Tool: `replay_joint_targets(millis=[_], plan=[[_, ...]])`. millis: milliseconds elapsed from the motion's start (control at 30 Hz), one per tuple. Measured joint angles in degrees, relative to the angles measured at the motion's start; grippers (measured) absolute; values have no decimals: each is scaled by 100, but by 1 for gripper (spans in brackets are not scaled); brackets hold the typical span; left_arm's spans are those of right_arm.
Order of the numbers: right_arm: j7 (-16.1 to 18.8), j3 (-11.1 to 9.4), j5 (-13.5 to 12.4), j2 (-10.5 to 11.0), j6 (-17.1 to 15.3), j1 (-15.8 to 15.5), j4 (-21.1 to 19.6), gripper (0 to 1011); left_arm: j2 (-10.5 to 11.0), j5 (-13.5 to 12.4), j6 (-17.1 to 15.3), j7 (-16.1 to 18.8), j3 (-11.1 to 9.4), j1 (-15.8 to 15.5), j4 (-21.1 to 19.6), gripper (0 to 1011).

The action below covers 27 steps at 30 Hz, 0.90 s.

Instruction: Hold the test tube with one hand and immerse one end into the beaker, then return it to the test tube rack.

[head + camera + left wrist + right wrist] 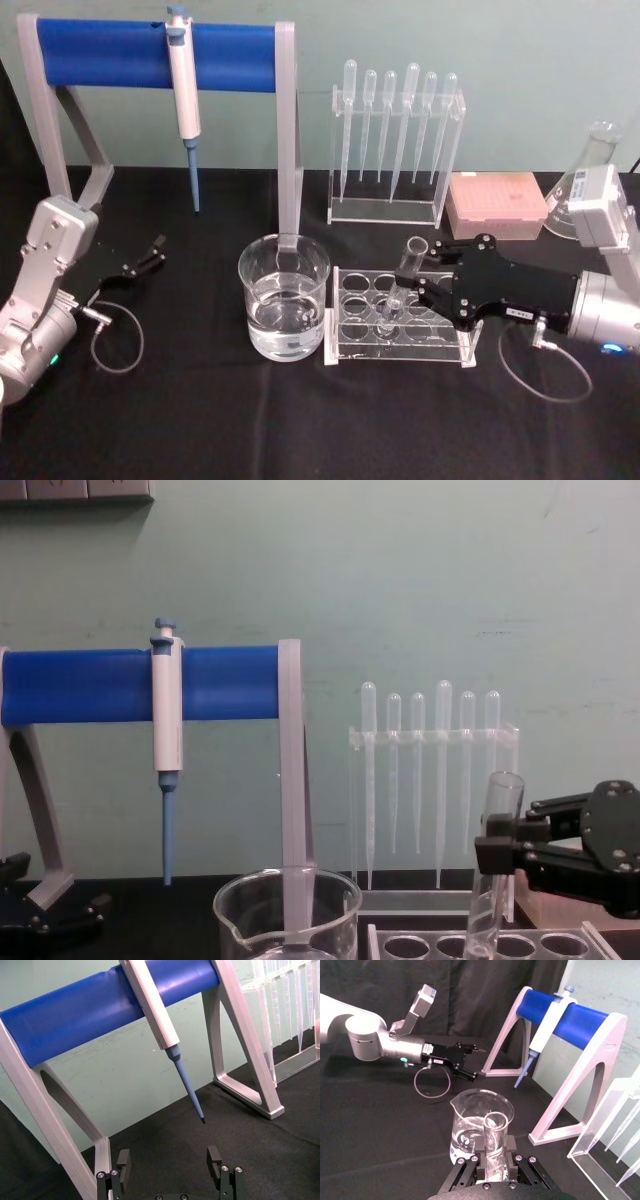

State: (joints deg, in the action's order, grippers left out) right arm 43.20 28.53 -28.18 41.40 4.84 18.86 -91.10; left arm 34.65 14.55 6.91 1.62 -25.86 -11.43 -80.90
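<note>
A clear glass test tube (405,280) stood nearly upright in a clear rack (400,345) on a black tabletop (200,420), its rounded bottom down in one of the rack's holes and its open mouth tilted slightly toward the right. The right gripper (420,288), reaching in from the robot's right, had its black fingers (512,1166) pinching the tube on both sides at about mid-height, below the rim, with the mouth standing clear above them. The beaker (284,310), partly filled with clear liquid, sat just beside the rack's left end, apart from the tube.

The tube looked light, rigid, smooth and breakable, so it likely called for a firm but gentle hold; glass this slick could slip or swing in the grip. Holding it around the middle left the lower end free for dipping.

The left gripper (145,258) rested idle near the tabletop at the robot's left, its fingers (215,1157) spread and holding nothing, in front of a stand with a blue bar (150,45) carrying a hanging pipette (184,105).
</note>
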Motion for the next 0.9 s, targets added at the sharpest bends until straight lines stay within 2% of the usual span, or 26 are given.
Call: replay_joint_targets(millis=[600, 900], plan=[[70, 46, 56, -155, 70, 16, 263, 238, 0, 0, 0, 0, 0, 0, 0, 1000], [70, 46, 57, -159, 70, 8, 270, 238, 0, 0, 0, 0, 0, 0, 0, 1000]])
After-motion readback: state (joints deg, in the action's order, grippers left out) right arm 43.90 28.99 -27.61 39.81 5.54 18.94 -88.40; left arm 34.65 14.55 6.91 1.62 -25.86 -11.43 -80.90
